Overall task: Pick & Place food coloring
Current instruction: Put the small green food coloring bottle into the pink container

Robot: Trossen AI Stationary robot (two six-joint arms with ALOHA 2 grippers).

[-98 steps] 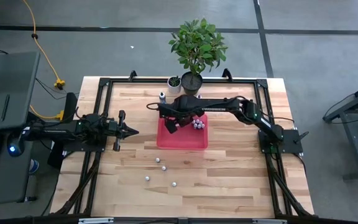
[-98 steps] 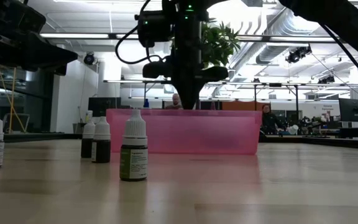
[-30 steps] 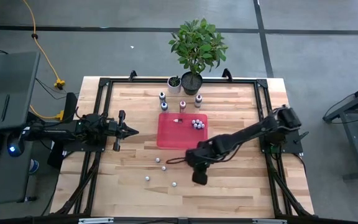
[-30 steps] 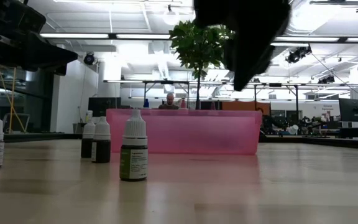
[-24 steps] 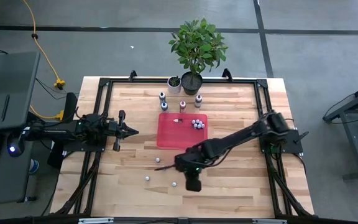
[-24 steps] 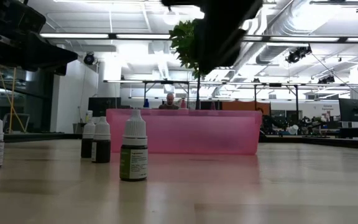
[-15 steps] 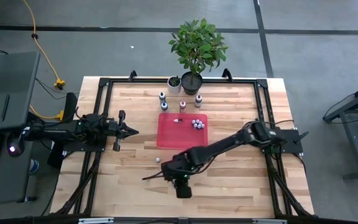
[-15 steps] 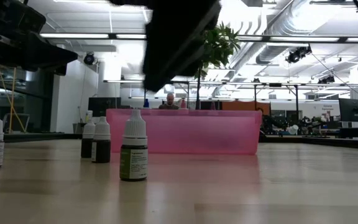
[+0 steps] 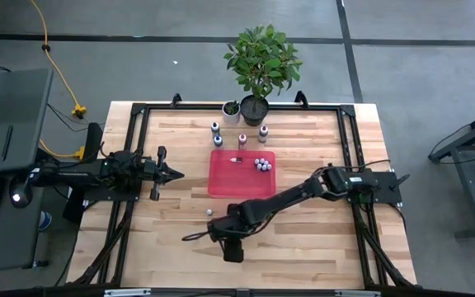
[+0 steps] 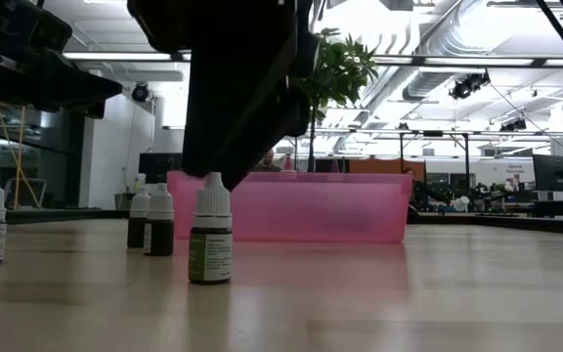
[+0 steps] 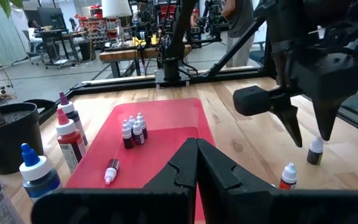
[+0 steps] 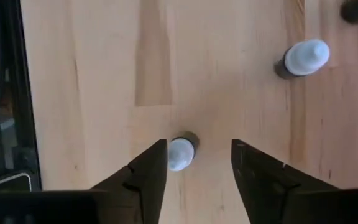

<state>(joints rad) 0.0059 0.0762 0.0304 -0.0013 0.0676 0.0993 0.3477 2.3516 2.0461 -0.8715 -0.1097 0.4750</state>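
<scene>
Small food coloring bottles with white caps stand on the wooden table near its front. One bottle (image 12: 181,152) stands between the fingers of my open right gripper (image 12: 197,149), which points down over it (image 9: 219,233) with its fingertips above the cap and clear of it in the left wrist view (image 11: 309,130). Another bottle (image 12: 300,59) stands close by, and one more (image 9: 209,212) is beside the arm. The red tray (image 9: 221,186) holds a cluster of bottles (image 11: 133,129) and one lying flat (image 11: 110,171). My left gripper (image 9: 170,173) waits shut at the table's left.
Larger bottles (image 9: 241,139) stand in a row behind the tray, before a potted plant (image 9: 258,62) and a small white pot (image 9: 231,110). A black frame (image 9: 138,111) runs round the table. Bare wood lies right of my right arm.
My right gripper has swept from over the tray toward the table's near side, over the loose bottles. In the low view it has come down toward the nearest bottle. The bottles have stayed where they were.
</scene>
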